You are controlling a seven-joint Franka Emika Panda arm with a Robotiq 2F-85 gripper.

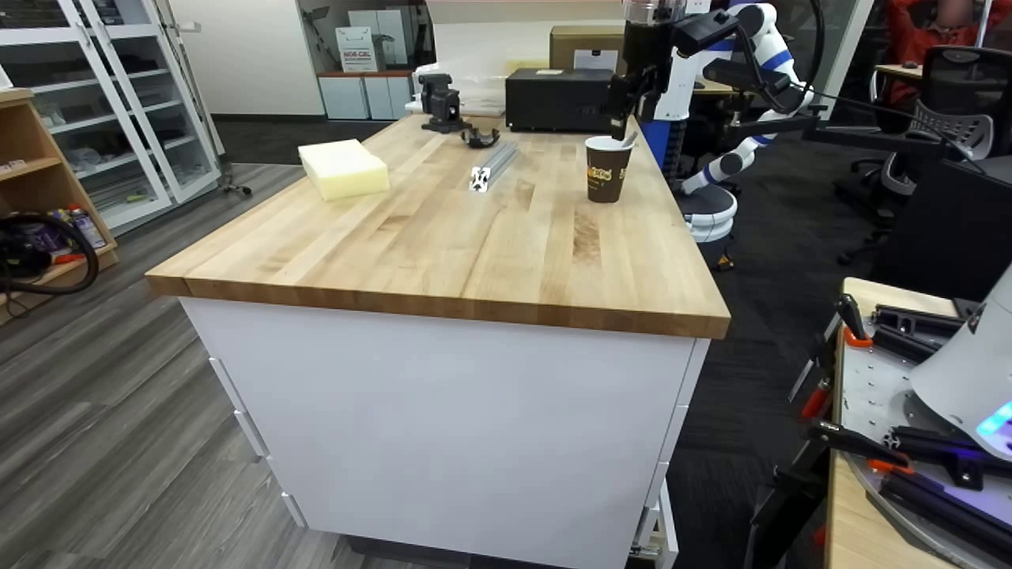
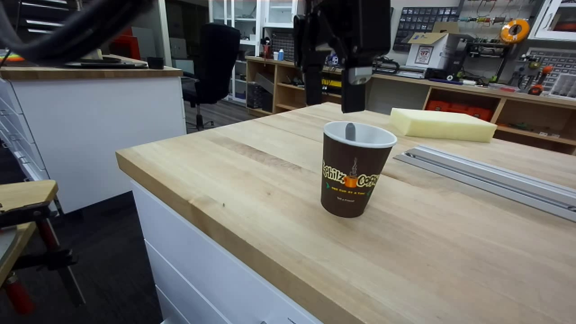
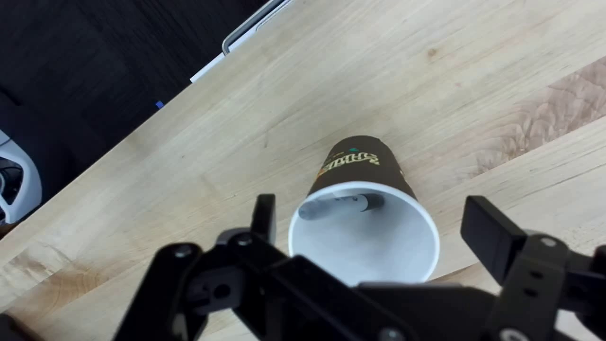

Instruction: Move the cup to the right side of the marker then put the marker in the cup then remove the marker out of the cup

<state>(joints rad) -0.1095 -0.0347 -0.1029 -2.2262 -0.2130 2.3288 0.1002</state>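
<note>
The dark brown cup [image 1: 607,178] stands upright on the wooden table, printed with lettering [image 2: 348,180] and white inside. Leaning within it is the marker [image 3: 338,205], pale grey with a dark end low in the cup. Its tip [image 2: 350,131] shows at the rim in an exterior view. My gripper [image 2: 333,100] hangs just above the cup with its fingers spread and nothing between them. From the wrist view, one finger [image 3: 263,215] is on the left of the cup's mouth and the other on the right, both apart from it. The near part of the rim is hidden behind the gripper.
A silver metal extrusion [image 1: 494,166] lies on the table beside the cup, and a pale yellow foam block [image 1: 344,170] sits farther off. Toward the back are a black box [image 1: 561,100] and a black vise-like tool [image 1: 440,103]. The table edge [image 2: 216,229] runs close to the cup.
</note>
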